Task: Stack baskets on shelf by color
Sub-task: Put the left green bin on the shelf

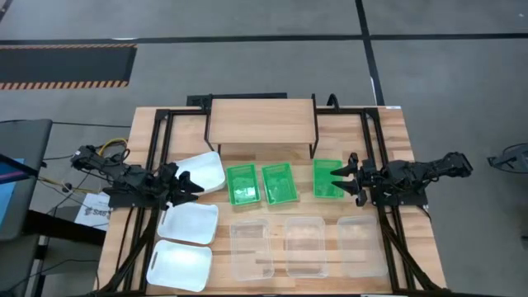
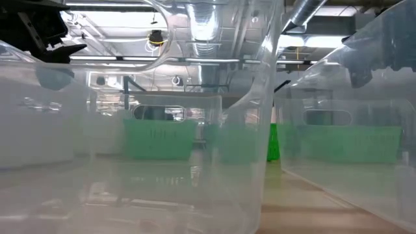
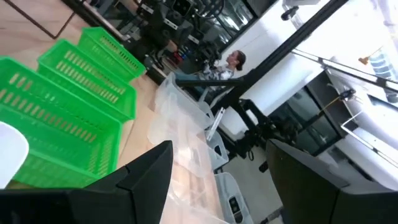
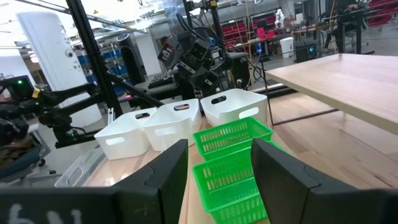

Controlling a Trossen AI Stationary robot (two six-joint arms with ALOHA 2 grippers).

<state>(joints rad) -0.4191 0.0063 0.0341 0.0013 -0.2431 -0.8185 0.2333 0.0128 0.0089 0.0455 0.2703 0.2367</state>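
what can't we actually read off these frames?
- Low view: a clear basket fills the picture; the shelf and white baskets are hidden, green baskets show only as blur.
- High view: right gripper overlaps the right green basket; contact cannot be told.
- Left wrist view: the left gripper's own fingers cover the table beneath them.

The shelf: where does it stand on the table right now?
In the high view the shelf stands at the table's far edge, centred between the two arms, with nothing on it; the row of three green baskets lies just in front of it.
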